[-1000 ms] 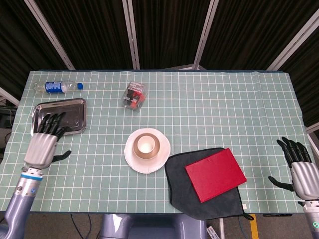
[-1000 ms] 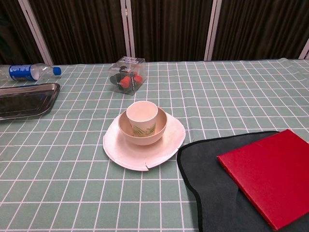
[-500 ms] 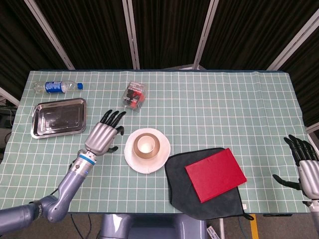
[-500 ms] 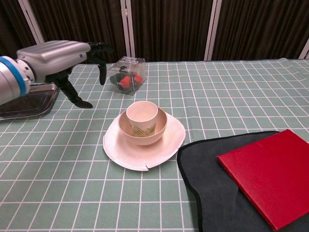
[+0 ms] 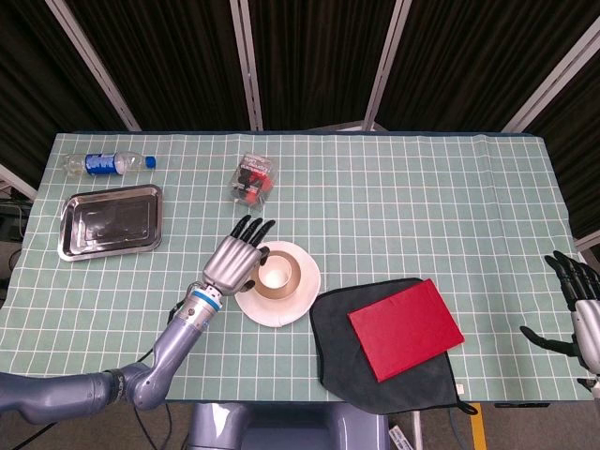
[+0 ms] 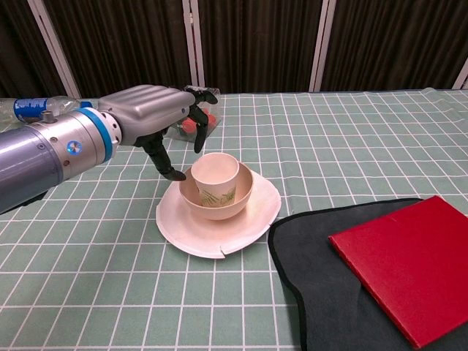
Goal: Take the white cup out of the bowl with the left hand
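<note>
I hold my left hand (image 6: 153, 117) just left of the small white cup (image 6: 215, 174), fingers spread and empty, ready to wrap it. The cup stands upright in the tan bowl (image 6: 238, 201) on the white plate (image 6: 186, 228), so its rim stays reachable. My right hand (image 5: 583, 314) idles open at the near right edge.

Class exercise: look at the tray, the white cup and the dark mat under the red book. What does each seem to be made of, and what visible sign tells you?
Tray: probably polished metal, silvery with mirror-like reflections.
White cup: matte cream, possibly plastic or ceramic; the look leaves it open.
Dark mat: soft grey fabric, dull, with a stitched black edge.
</note>
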